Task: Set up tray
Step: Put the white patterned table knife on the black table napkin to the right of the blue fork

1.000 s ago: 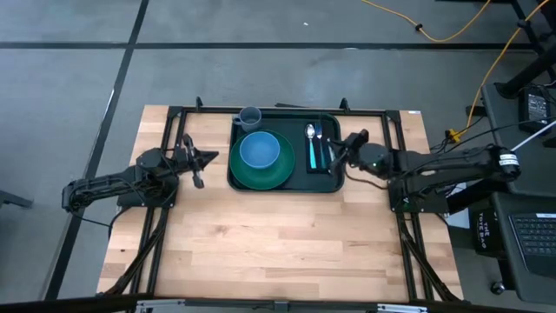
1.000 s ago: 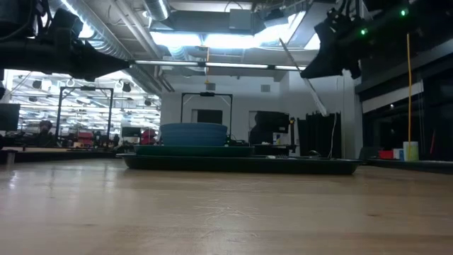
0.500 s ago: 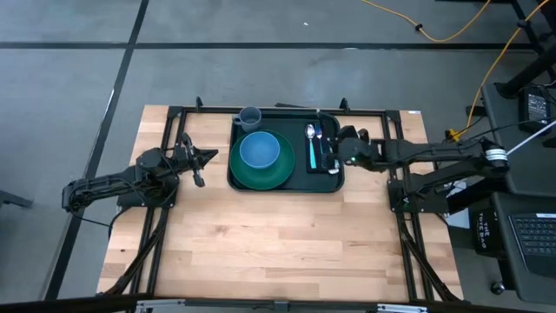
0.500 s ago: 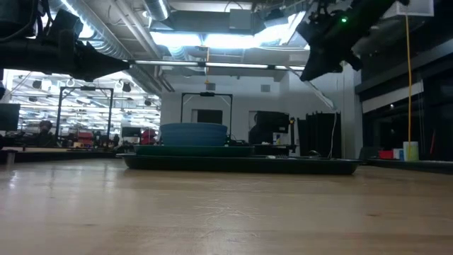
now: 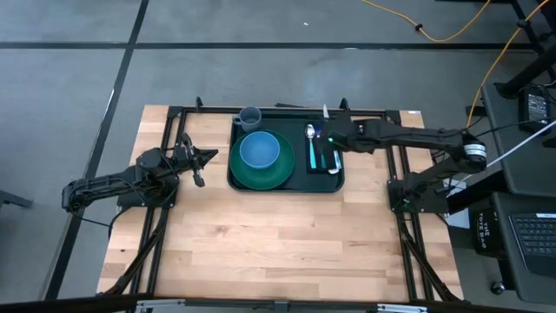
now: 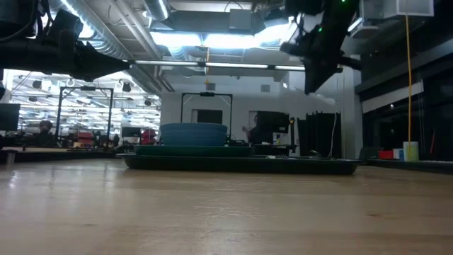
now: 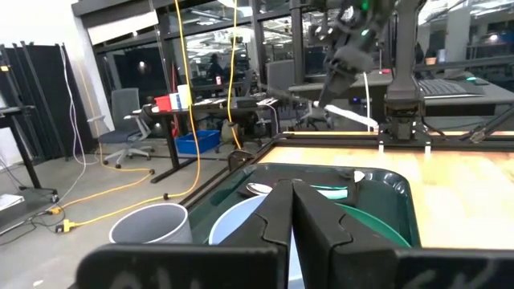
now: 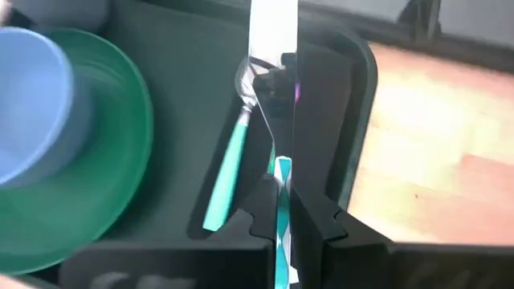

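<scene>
Dark green tray (image 5: 287,183) at far-centre of wooden worktop (image 5: 278,235), long side across. Inside, on its left half: 1 round green plate (image 5: 261,169) w/ 1 blue bowl (image 5: 259,150) on top. Right half: flat black rectangle (image 5: 323,156) carrying cutlery, namely 1 teal-handled spoon (image 5: 311,146), bowl end toward far rim, and beside it a fork (image 5: 319,132), partly hidden by arm. 1 grey cup (image 5: 250,116) in tray's far-left corner, just behind plate, upright; contents can't tell.

Counts: 1 tray, 1 plate, 1 bowl, 1 cup, 1 spoon, 1 fork on tray, 1 knife in the air.

Right gripper (image 5: 331,136) above tray's right half, over the cutlery, clear of the surface in low view (image 6: 312,51). Fingers (image 8: 309,225) closed tight on a knife (image 8: 273,96): teal handle pinched between them, silver blade sticking out ahead, over the black rectangle.

Left gripper (image 5: 193,159) off tray, just left of it, above worktop, pointing at plate. Fingers (image 7: 321,229) pressed together, nothing held.
</scene>
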Tool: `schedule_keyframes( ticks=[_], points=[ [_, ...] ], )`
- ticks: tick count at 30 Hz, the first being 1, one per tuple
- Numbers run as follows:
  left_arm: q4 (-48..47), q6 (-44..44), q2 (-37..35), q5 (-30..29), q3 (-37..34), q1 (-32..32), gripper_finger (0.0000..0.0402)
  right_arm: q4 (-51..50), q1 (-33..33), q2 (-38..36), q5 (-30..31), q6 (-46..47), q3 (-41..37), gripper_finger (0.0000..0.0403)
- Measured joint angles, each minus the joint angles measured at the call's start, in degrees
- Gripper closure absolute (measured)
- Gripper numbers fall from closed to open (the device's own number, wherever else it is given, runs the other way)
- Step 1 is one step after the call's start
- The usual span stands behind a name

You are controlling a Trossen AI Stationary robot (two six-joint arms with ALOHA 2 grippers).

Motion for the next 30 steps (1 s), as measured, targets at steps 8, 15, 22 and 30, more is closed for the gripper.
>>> schedule_keyframes(
  ticks=[8, 15, 22, 30],
  points=[
    [0.0, 0.0, 0.0, 0.0, 0.0, 0.0, 0.0395, 0.1, -6.2, 5.7, -8.5, 1.2, 0.0, 0.0385],
    [0.0, 0.0, 0.0, 0.0, 0.0, 0.0, 0.0393, 0.4, -11.0, 9.6, -15.2, 1.7, 0.0, 0.0385],
    [0.0, 0.0, 0.0, 0.0, 0.0, 0.0, 0.0398, 3.5, -13.9, 14.6, -18.2, 1.8, 0.0, 0.0385],
    [0.0, 0.0, 0.0, 0.0, 0.0, 0.0, 0.0394, 6.5, -17.2, 18.8, -21.4, 1.5, 0.0, 0.0385]
  ],
)
